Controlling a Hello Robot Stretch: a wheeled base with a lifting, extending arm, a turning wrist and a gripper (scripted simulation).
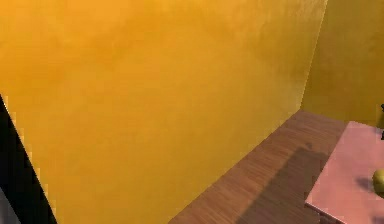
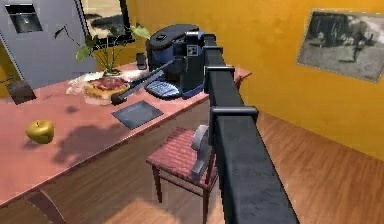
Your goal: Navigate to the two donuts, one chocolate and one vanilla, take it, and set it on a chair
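The robot is standing beside the tabletop [image 2: 70,155] and the arm [image 2: 235,140] is reaching out over it, so I am judging that the driving is done and the taking step is in hand. The claw [image 2: 128,96] is pointing its thin fingers at a small brown and pale heap just beyond its tips, and I am taking this heap for the donuts [image 2: 106,88], although the shape is too small to be sure. I cannot tell how wide the claw is standing, and because things are lying on the tabletop right at its end, I cannot tell whether it is holding or touching anything. A dark coffee machine [image 2: 170,48] is standing close behind the claw, and a yellow apple [image 2: 40,130] is lying well apart from it. The next move is asking for a sure hold on the donuts and a lift clear of the tabletop. After that they are going to the red chair [image 2: 183,155], which is standing back from the claw, under the arm.
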